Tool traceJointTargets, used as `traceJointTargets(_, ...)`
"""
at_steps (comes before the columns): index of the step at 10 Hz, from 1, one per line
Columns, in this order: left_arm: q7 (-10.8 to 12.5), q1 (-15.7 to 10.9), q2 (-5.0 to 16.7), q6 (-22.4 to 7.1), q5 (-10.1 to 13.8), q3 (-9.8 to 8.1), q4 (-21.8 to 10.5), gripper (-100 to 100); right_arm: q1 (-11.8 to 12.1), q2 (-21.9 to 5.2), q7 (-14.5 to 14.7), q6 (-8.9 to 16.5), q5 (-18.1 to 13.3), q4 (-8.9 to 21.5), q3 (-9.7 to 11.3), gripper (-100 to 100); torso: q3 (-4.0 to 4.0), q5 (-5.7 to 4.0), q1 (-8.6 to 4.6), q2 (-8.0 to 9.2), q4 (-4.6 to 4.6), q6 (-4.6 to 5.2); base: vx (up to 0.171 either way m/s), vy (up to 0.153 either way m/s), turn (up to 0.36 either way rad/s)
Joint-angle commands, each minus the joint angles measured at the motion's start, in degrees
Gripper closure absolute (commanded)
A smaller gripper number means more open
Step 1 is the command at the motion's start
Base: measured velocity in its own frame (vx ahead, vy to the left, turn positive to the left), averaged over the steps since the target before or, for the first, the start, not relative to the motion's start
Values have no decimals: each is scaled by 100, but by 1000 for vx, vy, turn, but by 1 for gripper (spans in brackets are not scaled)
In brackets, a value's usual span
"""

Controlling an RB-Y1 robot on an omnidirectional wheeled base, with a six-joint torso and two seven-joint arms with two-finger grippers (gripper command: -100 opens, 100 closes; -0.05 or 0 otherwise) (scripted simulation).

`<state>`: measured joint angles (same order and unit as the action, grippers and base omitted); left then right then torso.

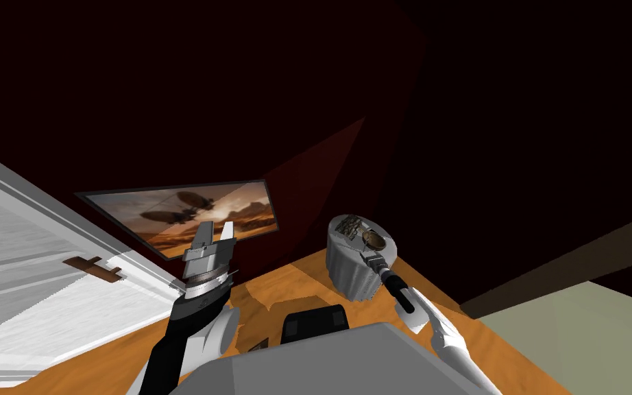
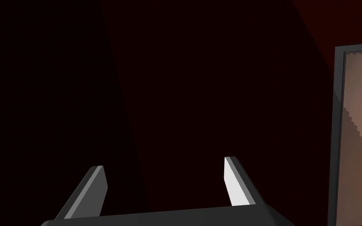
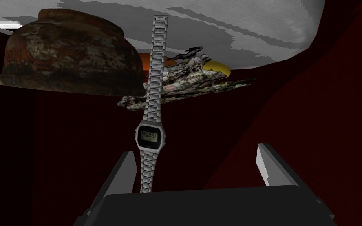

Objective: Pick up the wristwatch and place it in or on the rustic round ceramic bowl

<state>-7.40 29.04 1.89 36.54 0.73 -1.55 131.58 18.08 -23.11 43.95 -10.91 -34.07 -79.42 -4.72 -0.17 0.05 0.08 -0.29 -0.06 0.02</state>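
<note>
Silver-grey wristwatch [image 3: 150, 136]; mottled rusty-brown bowl [image 3: 70, 62].

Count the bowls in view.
1. A mottled brown bowl sits on the round grey stand, next to a crumpled grey object. Another could be hidden behind it.

My left gripper [image 1: 216, 232] is held up in front, fingers apart; my right gripper [image 1: 371, 259] reaches forward, fingers likewise spread.
</note>
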Motion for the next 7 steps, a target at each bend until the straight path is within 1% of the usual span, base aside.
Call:
traceJointTargets(1, 0, 0, 0, 0, 0, 0, 0, 0, -115, -219, 113, 78, -179, 219, -87, -100, 0, 0, 0, 0, 0, 0, 93, 46, 54)
traceJointTargets(3, 0, 0, 0, 0, 0, 0, 0, 0, -214, -474, 200, 209, -372, 377, -158, -100, 2, 3, 13, 4, 1, 0, 84, 55, 60)
traceJointTargets(6, 0, 0, 0, 0, 0, 0, 0, 0, -354, -791, 310, 390, -640, 591, -258, -100, 5, -1, -2, 9, 2, 0, 75, 19, 50)
traceJointTargets(7, 0, 0, 0, 0, 0, 0, 0, 0, -393, -697, 305, 313, -586, 626, -242, -100, 4, -1, -3, 7, 1, -1, 38, 5, 14)
